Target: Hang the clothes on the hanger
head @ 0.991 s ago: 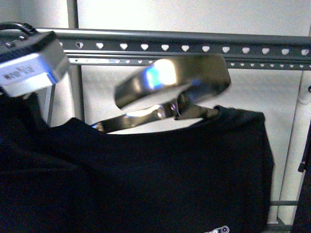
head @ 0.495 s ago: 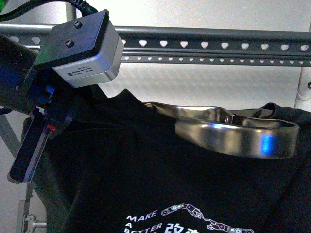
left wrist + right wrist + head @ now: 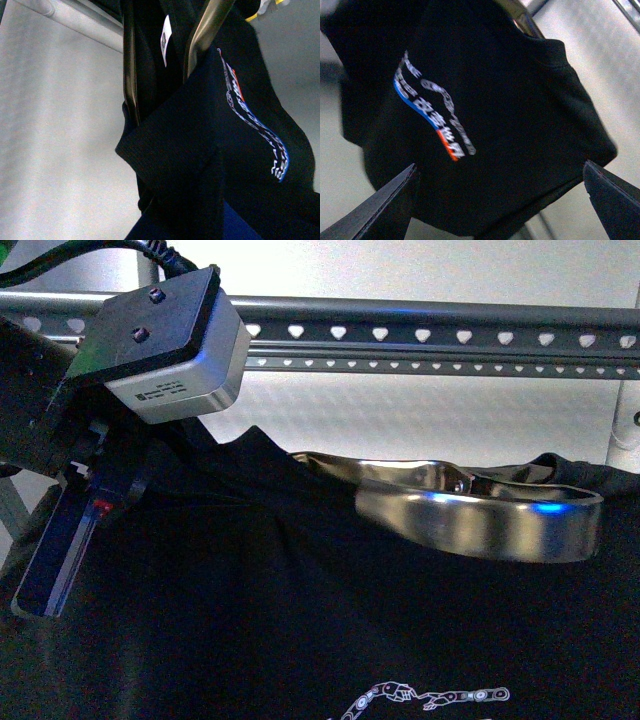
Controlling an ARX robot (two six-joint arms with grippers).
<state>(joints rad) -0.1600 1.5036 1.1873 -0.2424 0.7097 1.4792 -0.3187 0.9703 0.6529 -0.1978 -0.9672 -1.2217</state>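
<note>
Since half a second ago the shirt (image 3: 300, 620) has slipped lower in the front frame. The lettering has gone off the bottom edge and only the chain graphic shows there. The coat hanger (image 3: 480, 525) has crept a little up and to the left, while the rack (image 3: 420, 335) sits where it was across the top.

The shirt is draped on the coat hanger and fills the middle and bottom of the front view, below the rack's rails and clear of them. The hook lies over on its side at centre right, a broad shiny band across the collar and not upright.

My left gripper (image 3: 75, 530) is at the upper left, down against the shirt's shoulder. Its fingers are buried in cloth, and the left wrist view shows only fabric and the coat hanger's bars, so I cannot tell whether they are clamped. The right gripper (image 3: 497, 200) has its fingertips spread wide at the lower corners of its own view. Nothing is between them, and the printed shirt hangs beyond.

I judge this as mid-lift, with the garment raised but nothing hooked yet. Next I need the hook turned upright, lifted above a rail and lowered over it. The free right gripper looks the one to steady it.
</note>
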